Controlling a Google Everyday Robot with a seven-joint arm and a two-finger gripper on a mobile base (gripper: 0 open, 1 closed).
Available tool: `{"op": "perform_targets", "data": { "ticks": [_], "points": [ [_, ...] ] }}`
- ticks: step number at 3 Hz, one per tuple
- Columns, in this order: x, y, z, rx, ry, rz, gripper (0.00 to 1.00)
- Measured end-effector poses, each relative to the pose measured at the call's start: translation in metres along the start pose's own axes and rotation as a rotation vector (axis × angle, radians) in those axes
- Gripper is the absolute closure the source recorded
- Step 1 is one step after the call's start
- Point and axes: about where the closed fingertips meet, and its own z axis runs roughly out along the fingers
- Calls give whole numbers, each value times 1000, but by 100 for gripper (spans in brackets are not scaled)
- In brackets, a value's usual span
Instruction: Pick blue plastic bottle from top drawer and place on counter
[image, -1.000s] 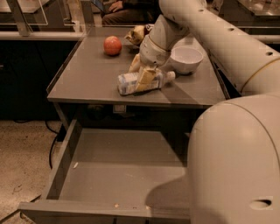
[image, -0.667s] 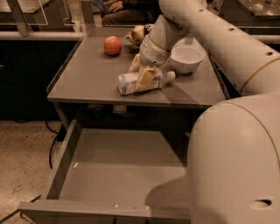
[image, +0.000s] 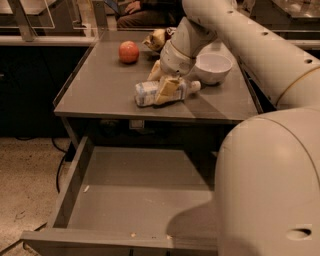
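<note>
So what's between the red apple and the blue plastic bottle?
Only bare counter, in the camera view; the gripper is at the blue plastic bottle, away from the red apple.

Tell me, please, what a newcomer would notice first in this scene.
The large white robot arm fills the right side, its gripper down at the blue plastic bottle lying on the counter. Below, the top drawer stands open; a red apple sits at the counter's back left.

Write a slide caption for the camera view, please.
Gripper at the bottle lying on the counter, above the open drawer.
</note>
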Motion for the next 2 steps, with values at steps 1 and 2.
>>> {"op": "perform_targets", "data": {
  "ticks": [1, 2],
  "points": [
    [0, 0, 0, 0, 0, 0, 0],
    [0, 0, 0, 0, 0, 0, 0]
  ]
}}
